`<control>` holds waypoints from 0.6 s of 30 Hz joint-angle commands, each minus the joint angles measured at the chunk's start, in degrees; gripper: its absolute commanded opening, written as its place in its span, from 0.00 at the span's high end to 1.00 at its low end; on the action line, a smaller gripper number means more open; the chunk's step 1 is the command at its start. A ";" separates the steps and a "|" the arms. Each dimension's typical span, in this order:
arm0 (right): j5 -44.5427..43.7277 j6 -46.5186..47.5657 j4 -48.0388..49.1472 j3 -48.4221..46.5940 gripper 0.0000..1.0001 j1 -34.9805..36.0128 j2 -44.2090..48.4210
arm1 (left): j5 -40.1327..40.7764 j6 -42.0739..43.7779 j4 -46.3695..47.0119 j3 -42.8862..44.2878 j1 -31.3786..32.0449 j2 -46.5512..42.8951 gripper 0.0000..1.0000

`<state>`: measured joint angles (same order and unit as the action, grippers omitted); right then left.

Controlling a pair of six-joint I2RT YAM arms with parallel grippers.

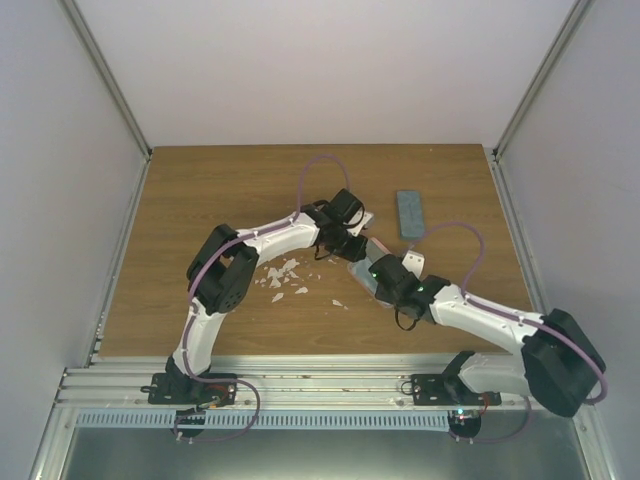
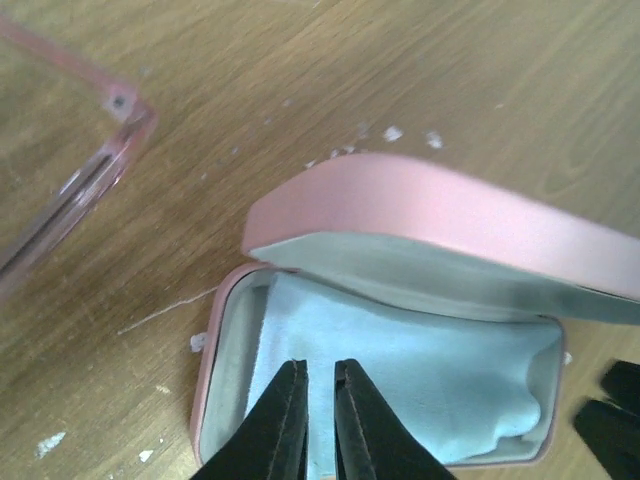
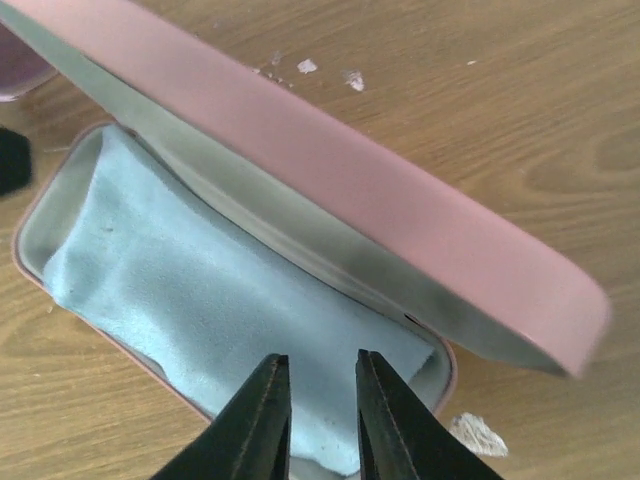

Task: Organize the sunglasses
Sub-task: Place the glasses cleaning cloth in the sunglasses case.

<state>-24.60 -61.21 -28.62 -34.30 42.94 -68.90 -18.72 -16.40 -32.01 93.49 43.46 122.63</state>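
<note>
The pink sunglasses lie on the wood at the upper left of the left wrist view, only one corner of the thin frame showing. An open pink case holds a light blue cloth. My left gripper hovers over the cloth at one end of the case, jaws a little apart and empty. My right gripper stands over the other end of the cloth, below the raised lid, slightly open and empty. Both arms meet mid-table. The dark pair is out of view.
A blue-grey case lies shut at the back right of the wooden table. White crumbs are scattered left of centre, one flake beside the pink case. Grey walls enclose the table.
</note>
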 commanded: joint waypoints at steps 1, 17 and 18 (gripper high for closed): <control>2.44 3.89 6.02 -0.64 0.83 -1.64 -4.15 | -2.73 -1.99 4.61 -1.99 0.72 -3.64 0.93; 8.82 3.59 8.58 4.77 0.88 -2.42 -8.46 | 6.39 -8.41 2.85 -3.04 2.68 4.09 0.97; 9.13 3.51 8.30 5.25 0.88 -2.42 -8.08 | 7.29 -8.47 2.46 -3.03 2.68 4.14 0.97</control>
<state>-17.41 -56.88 -19.20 -31.62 41.08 -78.04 -17.87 -23.57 -28.34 90.74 45.98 125.54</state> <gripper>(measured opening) 0.123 0.034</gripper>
